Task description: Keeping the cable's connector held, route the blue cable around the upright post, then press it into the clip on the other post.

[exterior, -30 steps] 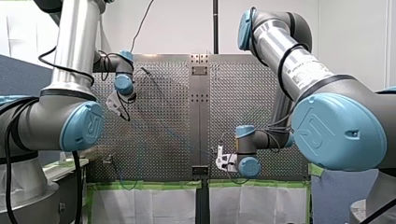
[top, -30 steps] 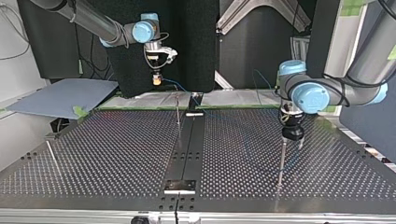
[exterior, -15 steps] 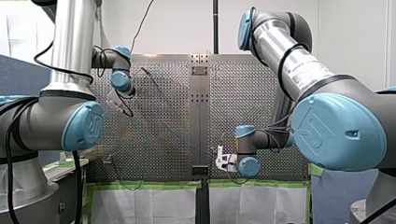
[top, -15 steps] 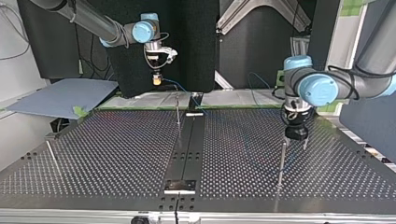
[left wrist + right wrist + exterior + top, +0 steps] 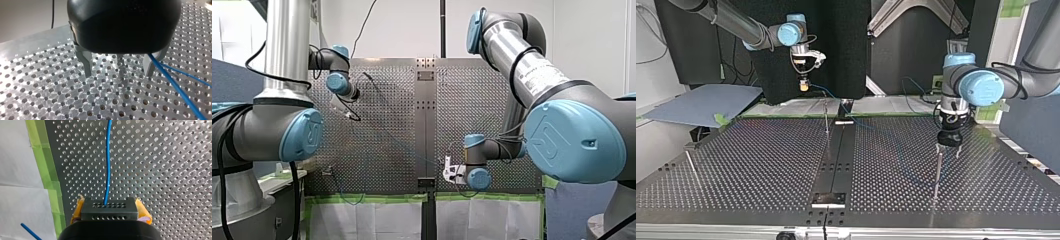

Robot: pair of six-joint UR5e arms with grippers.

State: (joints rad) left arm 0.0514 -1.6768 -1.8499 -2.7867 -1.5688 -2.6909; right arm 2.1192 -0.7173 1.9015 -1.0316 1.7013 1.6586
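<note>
Pads [image 5: 78,208] (yellow ones) of my right tool [image 5: 110,210] squeeze the black connector [image 5: 109,213] tight. The blue cable [image 5: 108,157] runs out ahead over the bench [image 5: 162,170]. My left tool [image 5: 117,70] has 2 metal fingers [image 5: 86,62] wide apart, gripping nothing. The cable passes just beside 1 finger. This tool hangs just over an upright post [image 5: 937,175].

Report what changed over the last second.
My left arm's wrist swung toward the top view's right and upward. The left gripper stayed open by the top of the upright post, with the blue cable running beside it. Nothing was grasped or released. The right gripper stayed put, shut on the connector. The other post did not move.
</note>
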